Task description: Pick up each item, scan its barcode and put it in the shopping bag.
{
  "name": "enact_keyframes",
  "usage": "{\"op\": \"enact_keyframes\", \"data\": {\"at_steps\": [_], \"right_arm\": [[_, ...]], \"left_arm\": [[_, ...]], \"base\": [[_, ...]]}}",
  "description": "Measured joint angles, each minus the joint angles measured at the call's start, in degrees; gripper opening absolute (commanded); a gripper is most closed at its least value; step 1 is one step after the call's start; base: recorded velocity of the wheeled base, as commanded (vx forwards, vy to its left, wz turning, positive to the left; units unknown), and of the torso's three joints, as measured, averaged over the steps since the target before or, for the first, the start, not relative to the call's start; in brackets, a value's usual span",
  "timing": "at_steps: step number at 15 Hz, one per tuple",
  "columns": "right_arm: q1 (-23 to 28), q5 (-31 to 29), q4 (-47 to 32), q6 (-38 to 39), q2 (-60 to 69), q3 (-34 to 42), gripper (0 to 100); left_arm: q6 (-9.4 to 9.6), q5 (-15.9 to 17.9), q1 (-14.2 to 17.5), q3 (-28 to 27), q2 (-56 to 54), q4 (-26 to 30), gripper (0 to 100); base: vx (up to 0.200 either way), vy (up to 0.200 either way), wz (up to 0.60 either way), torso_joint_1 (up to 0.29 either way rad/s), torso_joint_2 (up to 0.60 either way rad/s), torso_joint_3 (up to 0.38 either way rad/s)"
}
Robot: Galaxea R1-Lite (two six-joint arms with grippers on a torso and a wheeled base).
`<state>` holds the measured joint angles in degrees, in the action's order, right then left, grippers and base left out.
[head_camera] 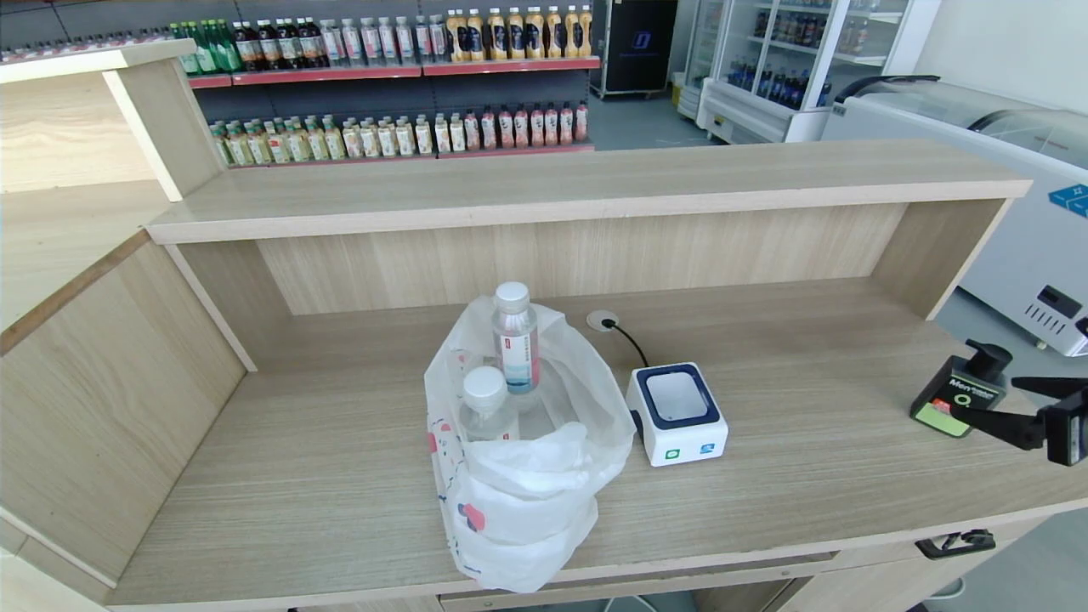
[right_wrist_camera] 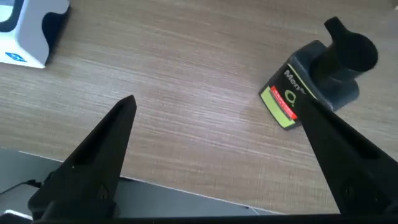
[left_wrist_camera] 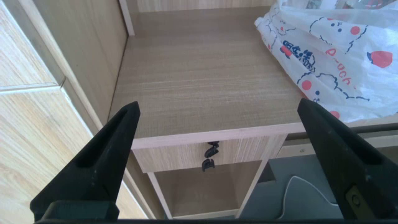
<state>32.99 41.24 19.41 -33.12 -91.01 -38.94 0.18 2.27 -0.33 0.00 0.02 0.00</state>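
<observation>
Found the left gripper [left_wrist_camera: 219,106] out in front of the counter [head_camera: 807,408], fingers spread wide apart with nothing between them, facing the counter's front edge and a drawer with a key [left_wrist_camera: 210,155] in its lock. Saw the white shopping bag [head_camera: 518,501] standing open near the middle of the counter, close to the front edge. Counted two clear bottles upright inside it: a taller bottle [head_camera: 515,340] with a red-and-blue label at the back and a shorter bottle [head_camera: 486,404] just in front. Noted the white scanner [head_camera: 677,414] just beside the bag on its right, window facing up, with a black cable [head_camera: 629,340] running back to a round port in the counter. Spotted a dark pump bottle [head_camera: 960,393] well apart at the far right, standing upright. Found the right gripper [head_camera: 999,398] right at that bottle, fingers apart and not clamped; could not tell whether a fingertip touched it.
</observation>
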Motion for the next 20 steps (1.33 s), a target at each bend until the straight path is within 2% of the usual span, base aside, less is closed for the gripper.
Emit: {"op": "enact_keyframes", "data": {"at_steps": [2, 4, 7, 9, 13, 20], "right_arm": [[6.1, -2.6, -2.4, -1.2, 5.9, 1.7, 100], [11.1, -3.4, -1.8, -4.6, 6.4, 2.1, 100], [14.3, -4.0, 5.0, -6.8, 0.3, 0.2, 100], [13.6, -4.0, 8.6, -7.1, -4.9, -2.8, 100], [9.5, -4.1, 9.5, -7.2, -12.2, -7.2, 100], [7.4, -3.9, 9.6, -7.4, -17.6, -9.4, 100]], "left_arm": [[0.0, 0.0, 0.0, 0.0, 0.0, 0.0, 100], [0.0, 0.0, 0.0, 0.0, 0.0, 0.0, 100], [0.0, 0.0, 0.0, 0.0, 0.0, 0.0, 100], [-0.02, 0.0, 0.0, 0.0, 0.0, 0.0, 100], [0.0, 0.0, 0.0, 0.0, 0.0, 0.0, 100], [0.0, 0.0, 0.0, 0.0, 0.0, 0.0, 100]], "base": [[0.0, 0.0, 0.0, 0.0, 0.0, 0.0], [0.0, 0.0, 0.0, 0.0, 0.0, 0.0], [0.0, 0.0, 0.0, 0.0, 0.0, 0.0], [0.0, 0.0, 0.0, 0.0, 0.0, 0.0], [0.0, 0.0, 0.0, 0.0, 0.0, 0.0], [0.0, 0.0, 0.0, 0.0, 0.0, 0.0]]}}
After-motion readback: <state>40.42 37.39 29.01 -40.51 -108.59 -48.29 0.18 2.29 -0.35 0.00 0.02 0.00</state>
